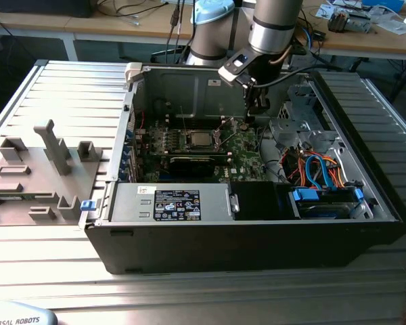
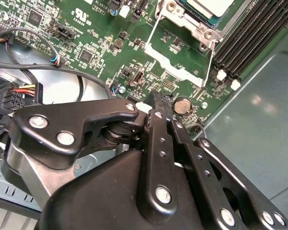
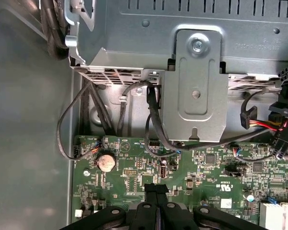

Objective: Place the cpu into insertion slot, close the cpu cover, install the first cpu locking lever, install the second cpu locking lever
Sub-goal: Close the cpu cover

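Claw is caught in the second wrist view with its two black fingers pressed together at the tips, and nothing seems to be pinched between them. It's held low over the green motherboard, tips just beside the round coin battery and near the socket. No contact with either can be made out.

Going outward, the cpu is already seated in the insertion slot, silver top showing. The cpu cover looks to be still open, tilted up from the socket, so only the cpu placing can probably be ticked off. In the exterior view the slot lies to the exterior view's left of the claw.

That leaves the cover and the levers. The sides of the open cpu cover are seen as thin wire rods running off the socket's sides, to the white bracket. The levers look unlatched, though that can't be said for sure. So closing the cpu cover is judged to be the one in hand, with the closed claw likely meant as a pusher.

What's called for, as a guess: the tip set squarely against the back of the open cover, which is pushed over and down onto the cpu. The tip mustn't slip off onto the memory slots or the small board parts. The loose black cables by the metal cage should be kept clear too.
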